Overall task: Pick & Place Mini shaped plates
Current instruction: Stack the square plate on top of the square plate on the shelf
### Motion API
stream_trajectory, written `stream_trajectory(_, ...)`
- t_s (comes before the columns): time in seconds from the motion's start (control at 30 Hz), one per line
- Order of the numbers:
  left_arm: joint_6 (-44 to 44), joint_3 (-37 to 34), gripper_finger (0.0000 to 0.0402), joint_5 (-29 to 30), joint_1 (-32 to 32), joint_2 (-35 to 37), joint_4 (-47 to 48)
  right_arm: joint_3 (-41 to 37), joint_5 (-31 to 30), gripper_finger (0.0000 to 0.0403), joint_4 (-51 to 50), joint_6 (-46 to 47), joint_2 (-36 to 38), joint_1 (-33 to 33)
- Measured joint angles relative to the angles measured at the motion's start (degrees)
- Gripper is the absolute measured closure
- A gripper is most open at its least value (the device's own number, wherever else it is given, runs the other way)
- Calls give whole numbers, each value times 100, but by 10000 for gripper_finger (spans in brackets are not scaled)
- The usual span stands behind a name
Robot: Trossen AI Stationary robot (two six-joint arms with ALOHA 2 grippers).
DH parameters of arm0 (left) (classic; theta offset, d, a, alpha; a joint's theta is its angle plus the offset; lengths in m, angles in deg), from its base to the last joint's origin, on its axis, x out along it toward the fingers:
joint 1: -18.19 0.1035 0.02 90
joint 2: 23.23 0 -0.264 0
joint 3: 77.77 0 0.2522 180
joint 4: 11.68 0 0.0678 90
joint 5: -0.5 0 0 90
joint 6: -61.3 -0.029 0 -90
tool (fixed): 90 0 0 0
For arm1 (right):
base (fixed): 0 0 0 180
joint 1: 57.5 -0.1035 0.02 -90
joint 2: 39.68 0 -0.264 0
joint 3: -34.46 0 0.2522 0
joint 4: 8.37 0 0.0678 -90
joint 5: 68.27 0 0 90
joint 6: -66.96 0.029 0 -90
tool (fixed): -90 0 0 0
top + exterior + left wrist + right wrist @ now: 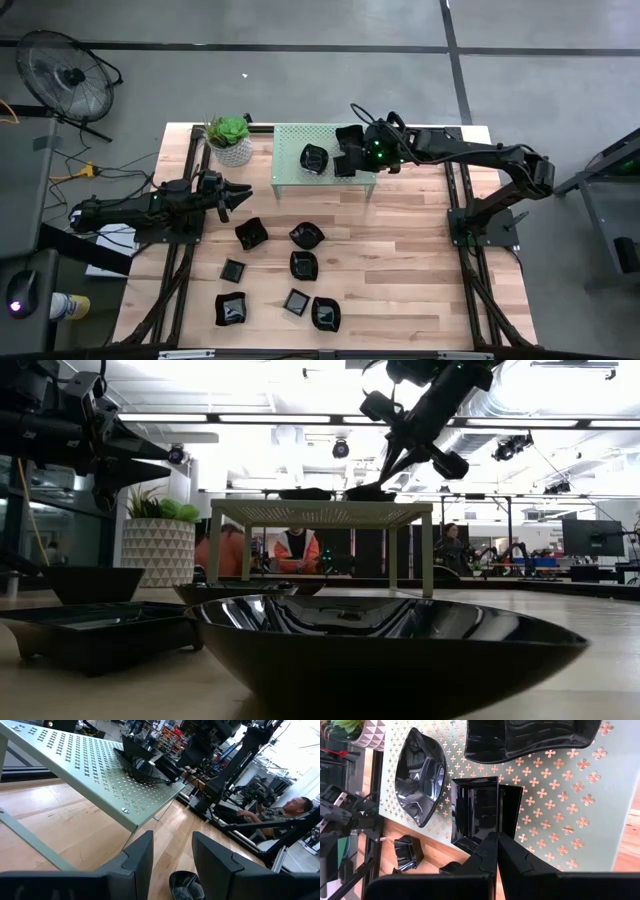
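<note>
Lying nearest the front edge of the table (pixel 400 300), seven mini shaped plates (pixel 290 275) were seen scattered across the wooden top: three in the front row, three in a middle row, and one tilted square dish (pixel 250 234) just beside the left gripper (pixel 238 194). No common direction was shared; the square ones were turned at differing angles to the table's edges. The left gripper was held above the table's left side, its fingers (pixel 140 857) spread apart with nothing between them, pointed toward the perforated shelf (pixel 290 170).

Farther back, against the rear edge, the pale green shelf carried three more black dishes. A rounded, wavy-rimmed one (pixel 420 775) sat toward the shelf's left half. A rectangular dish (pixel 485 807) was set beside it, its long axis in line with the right gripper's fingers. A larger wavy dish (pixel 530 735) lay beyond it. The right gripper (pixel 496 842) was poised at the rectangular dish's near rim, its fingers pressed together; whether the rim was pinched could not be told.

At the shelf's left end, a white-potted plant (pixel 232 140) stood. No readable writing or brand was made out.
</note>
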Motion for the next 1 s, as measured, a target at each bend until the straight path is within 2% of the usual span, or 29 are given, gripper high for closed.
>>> stream_trajectory(0.77, -2, -2, 268, 0, 0, 1, 0, 0, 77, 401, 2, -225, 0, 34)
stream_trajectory(1.0, -1, -1, 268, 0, 1, 1, 0, 0, 31, 356, 2, -280, 0, 37)
